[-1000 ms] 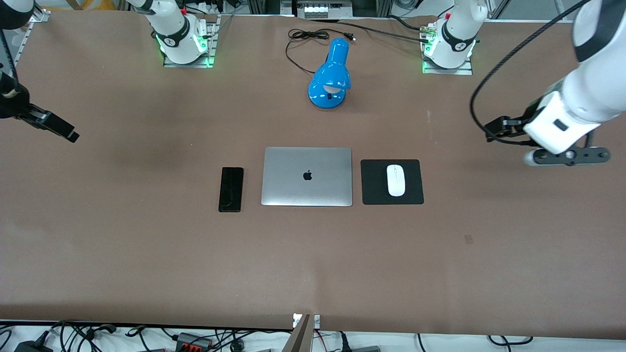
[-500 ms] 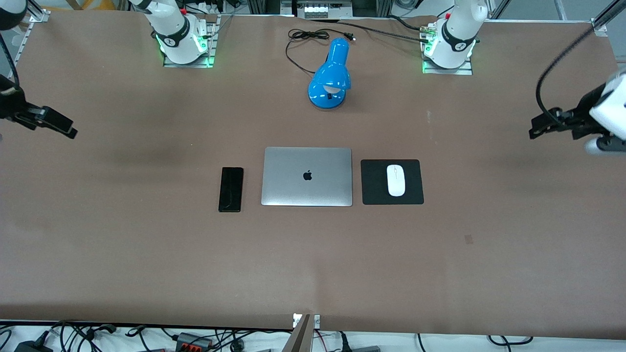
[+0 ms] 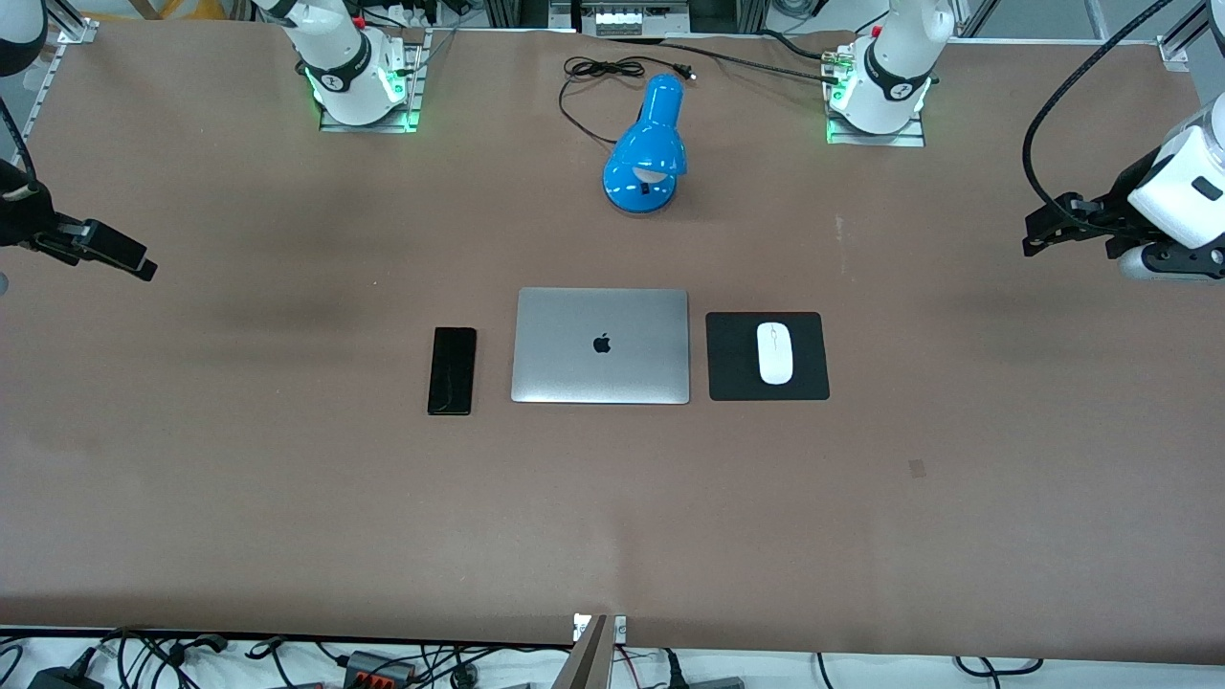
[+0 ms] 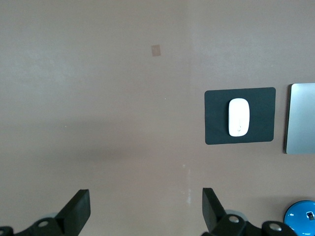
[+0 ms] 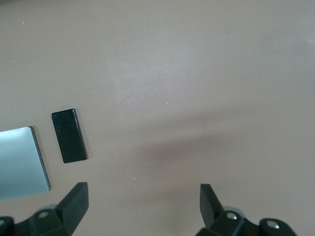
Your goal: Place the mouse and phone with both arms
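Note:
The white mouse [image 3: 774,352] lies on a black square pad [image 3: 735,356] beside the closed silver laptop [image 3: 601,345], toward the left arm's end; it also shows in the left wrist view [image 4: 238,117]. The black phone [image 3: 452,369] lies flat beside the laptop toward the right arm's end; it also shows in the right wrist view [image 5: 69,135]. My left gripper [image 3: 1045,230] [image 4: 146,206] is open and empty, up over bare table at the left arm's end. My right gripper [image 3: 120,255] [image 5: 143,204] is open and empty, up over bare table at the right arm's end.
A blue desk lamp [image 3: 648,148] with a black cord [image 3: 598,72] lies farther from the front camera than the laptop, between the two arm bases. The brown table [image 3: 612,517] spreads wide nearer the camera.
The left arm swung away from the pad toward its end of the table, then came back a little. The right gripper shifted slightly and dipped. Mouse and phone have not moved.

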Tool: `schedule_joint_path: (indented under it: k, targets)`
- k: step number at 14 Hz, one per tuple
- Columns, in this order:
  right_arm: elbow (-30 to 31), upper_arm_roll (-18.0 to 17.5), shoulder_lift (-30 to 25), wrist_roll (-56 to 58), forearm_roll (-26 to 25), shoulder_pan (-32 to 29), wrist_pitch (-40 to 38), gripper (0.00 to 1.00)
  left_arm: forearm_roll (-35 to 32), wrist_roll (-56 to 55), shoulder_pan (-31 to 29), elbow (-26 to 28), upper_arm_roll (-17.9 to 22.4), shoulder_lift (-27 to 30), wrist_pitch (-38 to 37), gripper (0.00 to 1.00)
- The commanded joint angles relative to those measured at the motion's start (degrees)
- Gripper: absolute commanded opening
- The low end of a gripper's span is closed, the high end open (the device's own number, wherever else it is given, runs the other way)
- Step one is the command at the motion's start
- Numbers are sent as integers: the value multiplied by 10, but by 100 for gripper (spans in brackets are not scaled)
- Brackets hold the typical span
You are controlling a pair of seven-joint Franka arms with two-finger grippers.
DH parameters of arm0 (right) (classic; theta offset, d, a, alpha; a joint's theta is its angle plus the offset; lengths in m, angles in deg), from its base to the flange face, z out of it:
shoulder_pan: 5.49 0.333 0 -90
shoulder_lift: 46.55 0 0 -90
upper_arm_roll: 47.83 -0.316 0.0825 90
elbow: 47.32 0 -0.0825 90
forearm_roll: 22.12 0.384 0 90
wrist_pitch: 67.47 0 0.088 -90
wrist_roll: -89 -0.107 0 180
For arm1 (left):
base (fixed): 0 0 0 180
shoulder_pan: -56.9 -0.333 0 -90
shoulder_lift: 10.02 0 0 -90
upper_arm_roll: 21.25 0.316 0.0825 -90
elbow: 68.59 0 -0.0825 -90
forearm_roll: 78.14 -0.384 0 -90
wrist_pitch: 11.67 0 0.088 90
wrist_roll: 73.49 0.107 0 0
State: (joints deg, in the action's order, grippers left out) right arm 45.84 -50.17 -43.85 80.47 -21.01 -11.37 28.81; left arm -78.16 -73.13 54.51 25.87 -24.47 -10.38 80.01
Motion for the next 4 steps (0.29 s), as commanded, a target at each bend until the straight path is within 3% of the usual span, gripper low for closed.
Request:
schedule_joint_path:
  k: [1,4]
  targets:
    - [-14,-4,3,14,8,-11,-14,100,7,9,-2,3,-5,10,4,100]
    - [-13,-4,3,13,10,-17,-15,100,6,9,-1,0,-6,11,1,100]
